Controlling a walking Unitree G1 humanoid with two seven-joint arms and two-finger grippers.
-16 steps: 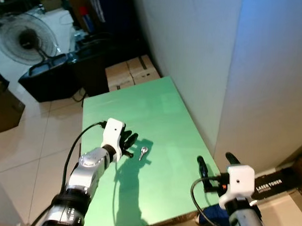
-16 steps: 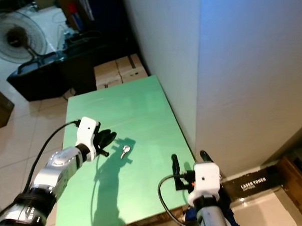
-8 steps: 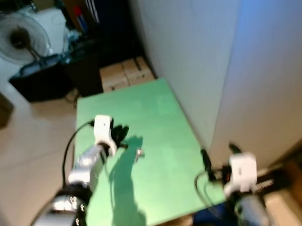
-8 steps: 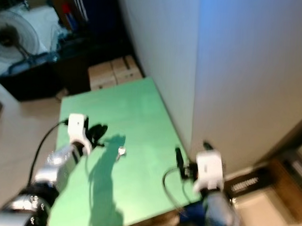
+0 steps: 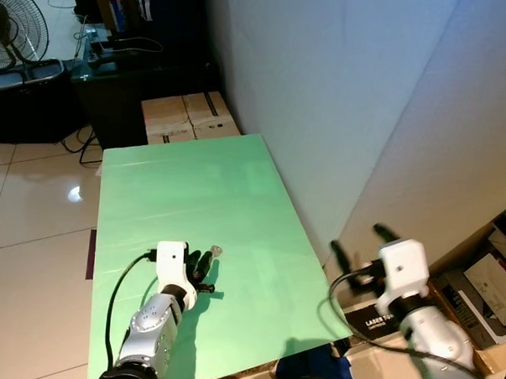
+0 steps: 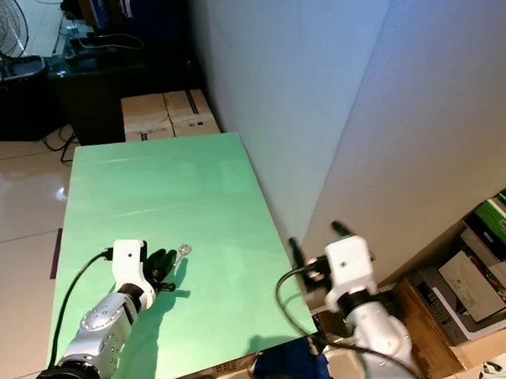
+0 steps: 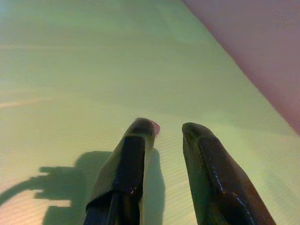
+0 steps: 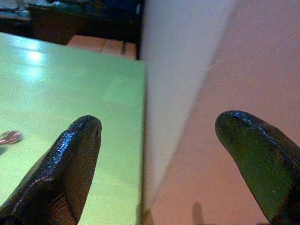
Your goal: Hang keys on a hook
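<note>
A small silver key (image 5: 217, 251) lies flat on the green table (image 5: 195, 178), toward its near half. My left gripper (image 5: 203, 263) rests low over the table just short of the key, its fingers a little apart with nothing between them. In the left wrist view the key (image 7: 155, 127) peeks out past one fingertip (image 7: 140, 129). My right gripper (image 5: 357, 238) hovers off the table's right edge beside the wall, fingers spread wide and empty. The right wrist view catches the key (image 8: 9, 137) far off to the side.
A pale wall (image 5: 324, 92) runs along the table's right side and juts out at a corner. Cardboard boxes (image 5: 185, 115) and a dark low cabinet (image 5: 132, 75) stand beyond the far end. A fan (image 5: 12, 24) is at the far left, and boxes (image 5: 492, 284) lie on the floor to the right.
The camera has shifted and steadied, so the whole scene sits differently. The key now lies just past my left fingertips instead of off to their right. The right gripper is closer to the wall.
</note>
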